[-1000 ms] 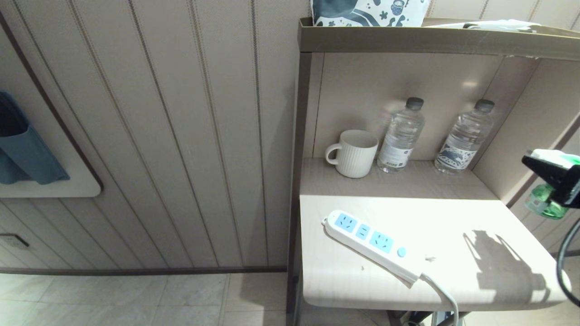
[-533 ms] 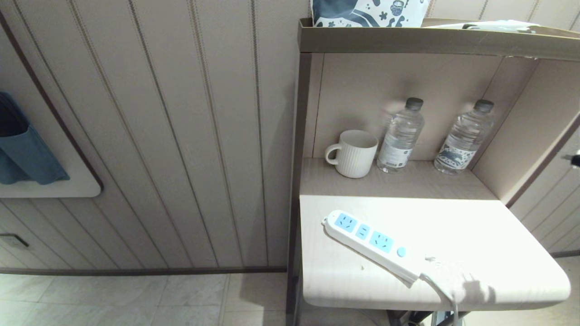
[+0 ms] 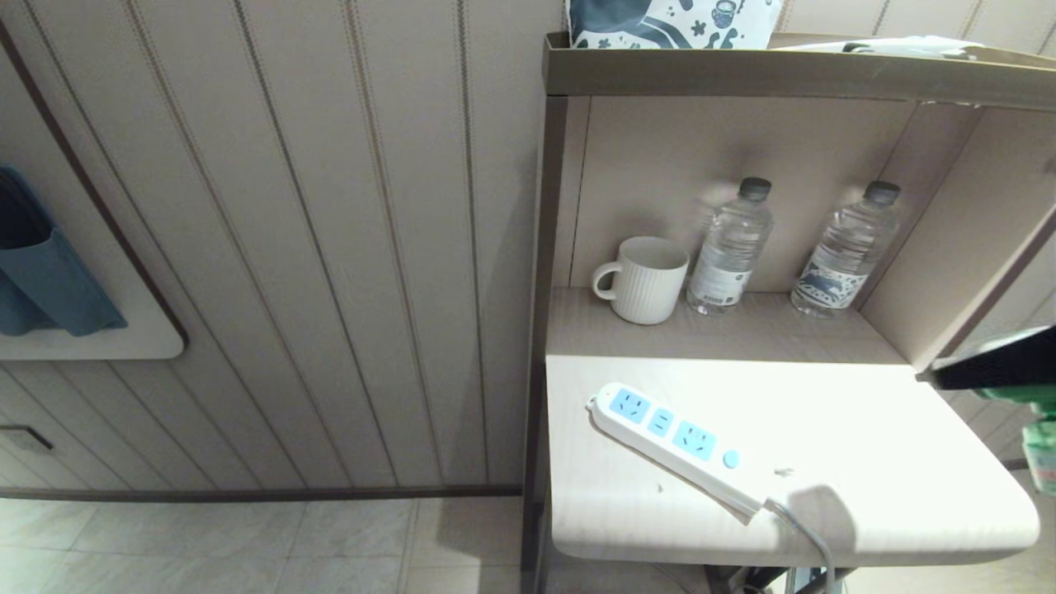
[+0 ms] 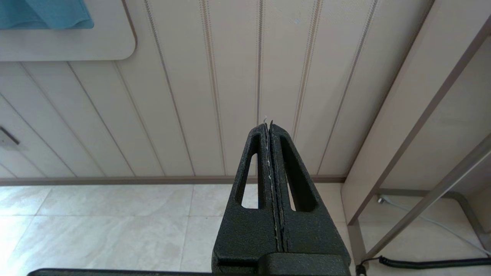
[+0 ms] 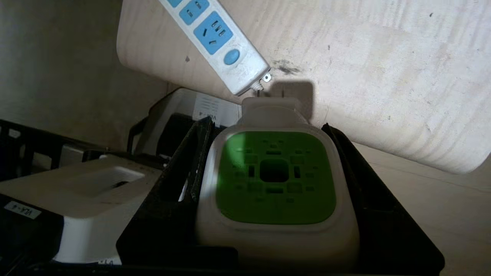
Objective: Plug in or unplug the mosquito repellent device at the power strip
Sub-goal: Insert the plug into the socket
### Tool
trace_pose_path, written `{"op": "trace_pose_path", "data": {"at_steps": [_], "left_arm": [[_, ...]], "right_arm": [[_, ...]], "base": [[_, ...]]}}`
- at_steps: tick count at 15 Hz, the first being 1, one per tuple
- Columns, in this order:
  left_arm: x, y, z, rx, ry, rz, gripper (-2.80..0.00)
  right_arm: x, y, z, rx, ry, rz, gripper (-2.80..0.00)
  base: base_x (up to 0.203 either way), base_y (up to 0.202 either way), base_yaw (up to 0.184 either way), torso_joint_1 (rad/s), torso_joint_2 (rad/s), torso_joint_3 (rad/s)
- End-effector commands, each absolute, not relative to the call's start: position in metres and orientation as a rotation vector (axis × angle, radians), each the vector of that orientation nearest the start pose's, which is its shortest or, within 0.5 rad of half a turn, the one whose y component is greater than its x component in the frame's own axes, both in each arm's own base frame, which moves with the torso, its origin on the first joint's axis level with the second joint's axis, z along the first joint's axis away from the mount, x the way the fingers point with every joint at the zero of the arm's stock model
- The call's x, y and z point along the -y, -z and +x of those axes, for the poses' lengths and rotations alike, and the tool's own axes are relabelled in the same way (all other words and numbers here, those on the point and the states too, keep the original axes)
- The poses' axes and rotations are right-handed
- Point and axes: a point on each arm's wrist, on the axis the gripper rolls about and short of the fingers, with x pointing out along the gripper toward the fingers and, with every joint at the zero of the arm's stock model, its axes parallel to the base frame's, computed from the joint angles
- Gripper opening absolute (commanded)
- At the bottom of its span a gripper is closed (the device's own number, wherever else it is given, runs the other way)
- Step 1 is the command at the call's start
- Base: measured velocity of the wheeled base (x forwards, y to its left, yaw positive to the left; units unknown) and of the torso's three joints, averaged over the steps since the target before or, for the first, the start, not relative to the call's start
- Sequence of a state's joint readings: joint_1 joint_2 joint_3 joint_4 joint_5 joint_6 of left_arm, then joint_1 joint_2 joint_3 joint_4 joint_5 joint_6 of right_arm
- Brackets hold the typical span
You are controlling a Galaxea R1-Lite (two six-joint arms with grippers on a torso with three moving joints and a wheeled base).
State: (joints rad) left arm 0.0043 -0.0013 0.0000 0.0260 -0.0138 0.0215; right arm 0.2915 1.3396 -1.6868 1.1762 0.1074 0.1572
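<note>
Mosquito repellent device (image 5: 274, 180): green-faced, white-bodied, unplugged, clamped in right pincer (image 5: 268, 130). Power strip (image 3: 672, 445): white, blue sockets empty, diagonal on tabletop (image 3: 866, 445).

Bright light is falling across a pale wooden bedside table (image 3: 907, 462) with a shelf hutch (image 3: 742, 78), standing against beige striped wall panelling (image 3: 330, 247) over glossy cream floor tiles (image 3: 247, 544).

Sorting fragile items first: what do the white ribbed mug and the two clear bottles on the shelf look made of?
White ribbed mug: likely matte glazed ceramic, opaque with thick walls. Clear dark-capped bottles: probably thin glossy plastic, see-through with paper labels.
</note>
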Motion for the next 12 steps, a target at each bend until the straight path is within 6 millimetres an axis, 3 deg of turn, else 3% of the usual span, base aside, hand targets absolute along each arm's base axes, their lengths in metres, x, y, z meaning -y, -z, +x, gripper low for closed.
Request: {"op": "trace_pose_path", "data": {"at_steps": [1, 5, 8, 12], "left_arm": [[0.000, -0.073, -0.023, -0.026, 0.009, 0.021, -2.80], [0.000, -0.073, -0.023, -0.026, 0.009, 0.021, -2.80], [0.000, -0.073, -0.023, -0.026, 0.009, 0.021, -2.80], [0.000, -0.073, -0.023, -0.026, 0.009, 0.021, -2.80]], "right_arm": [[-0.061, -0.341, 0.170, -0.976, -0.351, 0.010, -2.80], [-0.075, -0.335, 0.177, -1.068, -0.391, 0.004, -2.80], [-0.091, -0.336, 0.179, -1.165, -0.360, 0.131, -2.80], [-0.107, -0.318, 0.204, -1.307, -0.334, 0.225, -2.80]], "base": [[0.000, 0.000, 0.000, 0.000, 0.00, 0.000], [0.000, 0.000, 0.000, 0.000, 0.00, 0.000], [0.000, 0.000, 0.000, 0.000, 0.00, 0.000], [0.000, 0.000, 0.000, 0.000, 0.00, 0.000]]}}
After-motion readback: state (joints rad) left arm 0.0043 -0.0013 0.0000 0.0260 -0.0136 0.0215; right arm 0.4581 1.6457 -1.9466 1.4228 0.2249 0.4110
